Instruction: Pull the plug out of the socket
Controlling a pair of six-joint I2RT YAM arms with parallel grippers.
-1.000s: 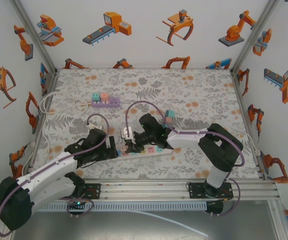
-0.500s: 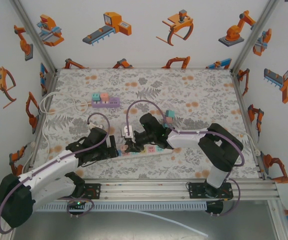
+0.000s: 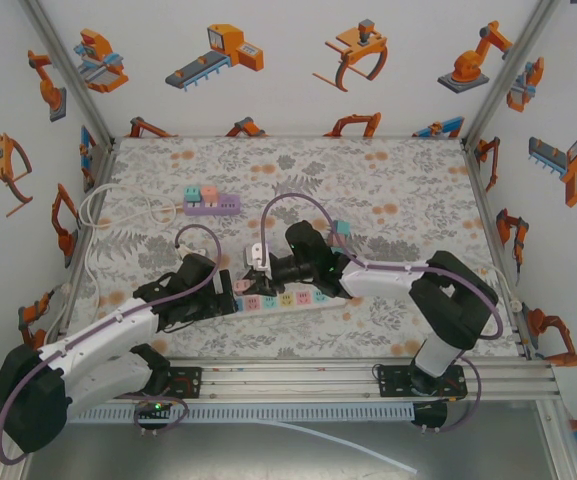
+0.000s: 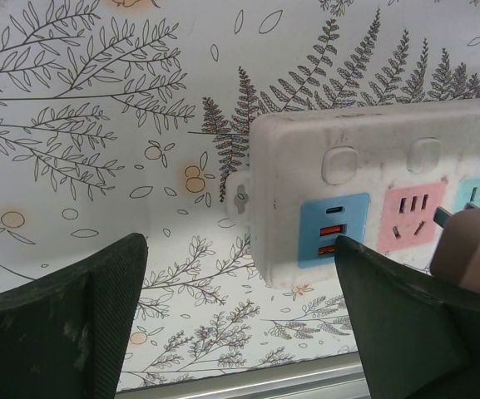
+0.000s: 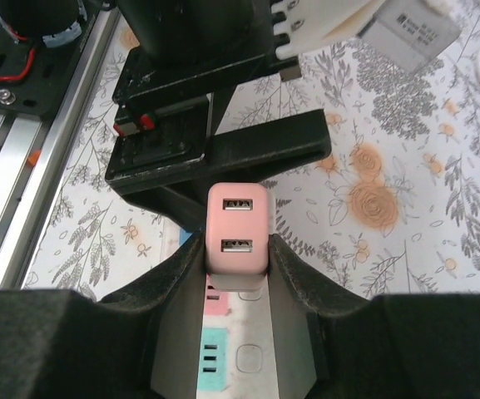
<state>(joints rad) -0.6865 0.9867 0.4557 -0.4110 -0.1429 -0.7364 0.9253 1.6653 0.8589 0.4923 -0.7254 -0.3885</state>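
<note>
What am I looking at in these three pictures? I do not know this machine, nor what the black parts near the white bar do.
Two robot arms, the left arm and the right arm, are bolted at the near edge of a flowered table. One picture looks down from above; the other two come from small cameras on each wrist. On the table lie a white power strip, a purple power strip and a white cable. The right gripper is shut on a pink plug at the white power strip. The left gripper is open at that strip's end.
</note>
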